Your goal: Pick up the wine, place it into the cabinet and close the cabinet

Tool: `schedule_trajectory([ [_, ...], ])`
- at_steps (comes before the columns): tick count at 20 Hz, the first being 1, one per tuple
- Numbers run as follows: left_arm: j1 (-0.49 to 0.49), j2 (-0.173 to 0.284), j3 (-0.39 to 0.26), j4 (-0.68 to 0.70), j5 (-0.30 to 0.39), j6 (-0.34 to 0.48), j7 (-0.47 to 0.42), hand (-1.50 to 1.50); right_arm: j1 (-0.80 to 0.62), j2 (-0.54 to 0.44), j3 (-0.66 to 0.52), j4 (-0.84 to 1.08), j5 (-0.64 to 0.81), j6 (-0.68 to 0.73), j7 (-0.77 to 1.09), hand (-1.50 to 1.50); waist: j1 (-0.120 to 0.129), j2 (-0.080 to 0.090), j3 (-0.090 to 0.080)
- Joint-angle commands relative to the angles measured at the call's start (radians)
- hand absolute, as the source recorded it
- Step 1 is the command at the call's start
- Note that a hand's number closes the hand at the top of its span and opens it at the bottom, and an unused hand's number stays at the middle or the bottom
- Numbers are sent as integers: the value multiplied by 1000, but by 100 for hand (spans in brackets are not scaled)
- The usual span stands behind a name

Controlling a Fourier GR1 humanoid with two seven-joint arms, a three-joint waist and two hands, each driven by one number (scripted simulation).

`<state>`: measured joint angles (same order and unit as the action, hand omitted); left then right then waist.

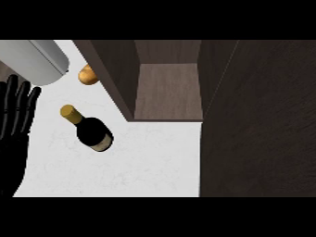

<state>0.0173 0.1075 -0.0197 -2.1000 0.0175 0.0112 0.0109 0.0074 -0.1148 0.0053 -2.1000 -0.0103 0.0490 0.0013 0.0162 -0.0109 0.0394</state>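
While wine bottle [90,129] stands untouched on counter [153,166], just left of open cabinet [168,90], left hand [9,125] rests further left, fingers straight + spread, holding nothing. Right hand not visible. Cabinet's open, so prob ready for placing.

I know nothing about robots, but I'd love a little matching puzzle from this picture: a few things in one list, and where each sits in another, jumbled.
Things:
1. wine bottle
2. left hand
3. cabinet
4. orange object

Places:
A. open, at the counter's back
B. view's left edge, fingers straight
C. beside the cabinet's left wall
D. mid-counter, gold cap

Pairs: 1-D, 2-B, 3-A, 4-C
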Motion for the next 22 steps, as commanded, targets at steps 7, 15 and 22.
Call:
schedule_trajectory([
  [7, -11, 68, -186, 84, 369, -387, -3, -150, 86, 27, 135, -62, -71, 85, 41, -150, -55, 19, -43],
  [15, 4, 216, -73, -94, 772, -433, 238, -150, 187, -13, 121, -244, -151, 110, 168, -150, -17, 8, -39],
  [22, -52, 193, -75, -206, 810, -289, 364, -150, 76, 19, 196, -345, -94, 27, 371, -150, -15, 10, -39],
])
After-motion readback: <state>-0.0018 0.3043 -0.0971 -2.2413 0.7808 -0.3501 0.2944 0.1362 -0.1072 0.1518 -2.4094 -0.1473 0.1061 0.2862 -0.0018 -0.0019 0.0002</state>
